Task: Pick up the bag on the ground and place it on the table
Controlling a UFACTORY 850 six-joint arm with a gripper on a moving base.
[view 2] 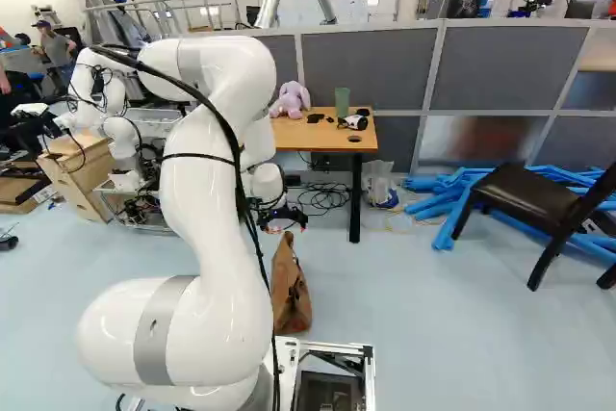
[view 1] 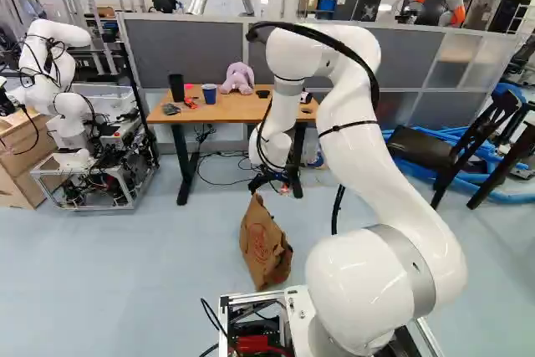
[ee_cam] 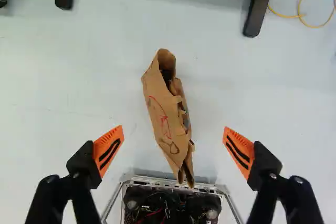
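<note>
brown bag (ee_cam: 163, 111) resting on the floor (ee_cam: 63, 87) below my parted jaws

my jaws are standing wide apart, grasping nothing. the bag is sitting below and ahead of them, lined up with the gap between my orange pads (ee_cam: 108, 150), touching neither. the wrist view is showing its open mouth; in the left base view i'm not seeing into it. that view is showing a blue cup (view 1: 209, 93) and a black cup (view 1: 176, 88) on the surface (view 1: 209, 114); the right base view is revealing a green cup (view 2: 342, 101) there instead.
</note>
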